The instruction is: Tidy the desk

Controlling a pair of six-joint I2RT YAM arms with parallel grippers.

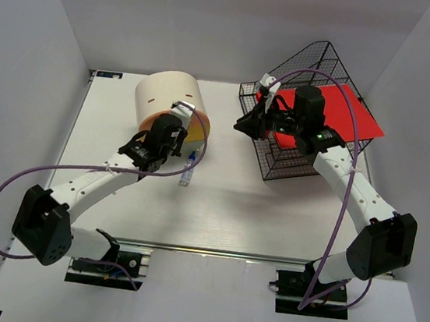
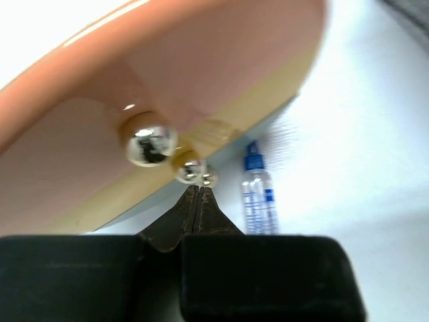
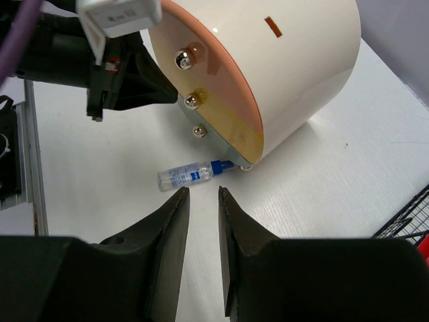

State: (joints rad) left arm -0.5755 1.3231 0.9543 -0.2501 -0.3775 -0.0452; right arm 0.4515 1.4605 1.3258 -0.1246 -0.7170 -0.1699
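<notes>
Left gripper [image 2: 196, 193] fully closed, empty, tips close against lower knobs [image 2: 192, 172] of round drawer box [image 1: 168, 92]. Right gripper [image 3: 203, 196] partly open, empty. White tabletop [image 1: 256, 213] lies beneath the 2 grippers.

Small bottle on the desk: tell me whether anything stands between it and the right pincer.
Nothing visible does. In the right wrist view only bare desk lies between the right pincer and the small bottle. The round drawer box stands just beyond, at the bottle's blue cap.
</notes>
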